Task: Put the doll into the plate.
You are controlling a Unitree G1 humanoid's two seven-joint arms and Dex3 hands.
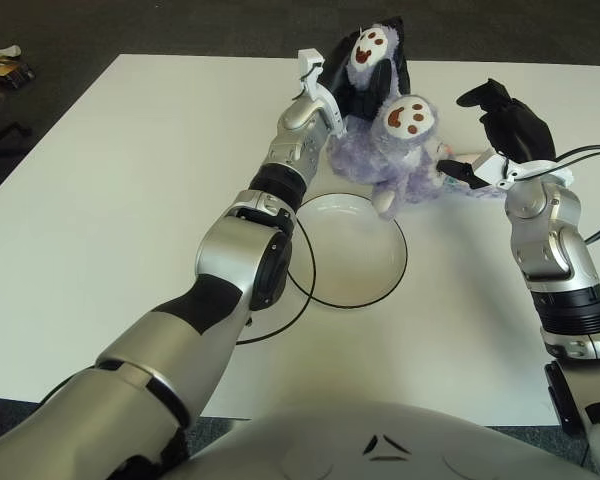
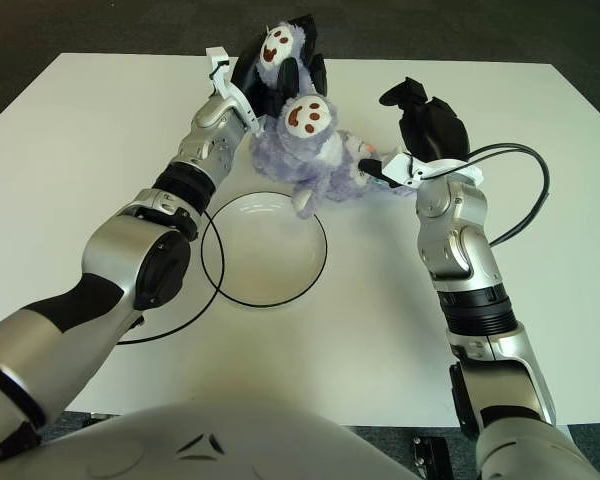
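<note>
The white plate (image 1: 350,252) sits mid-table with nothing in it, and everything else reads off it. Just beyond its far rim hangs the purple doll (image 1: 395,150), a fuzzy thing with brown paw prints on its upturned feet, tipped feet-up, one lower limb dangling right at the far edge of the plate. The left hand (image 1: 365,78) is up there beyond the plate, black fingers clamped round the doll's upper foot, and that grip is what carries it. The right hand (image 1: 500,135) shows off to the right of the plate and beyond it, just beside the doll's right side, fingers spread apart with nothing in them; whether a fingertip brushes the fur is not clear. A pale pink part of the doll pokes out toward that open hand. A thin black cable (image 1: 280,310) hangs from the left arm across the left edge of the plate. Far left of the plate, off the table's corner, a small dark object (image 1: 5,72) lies on the floor, too small to make out.
</note>
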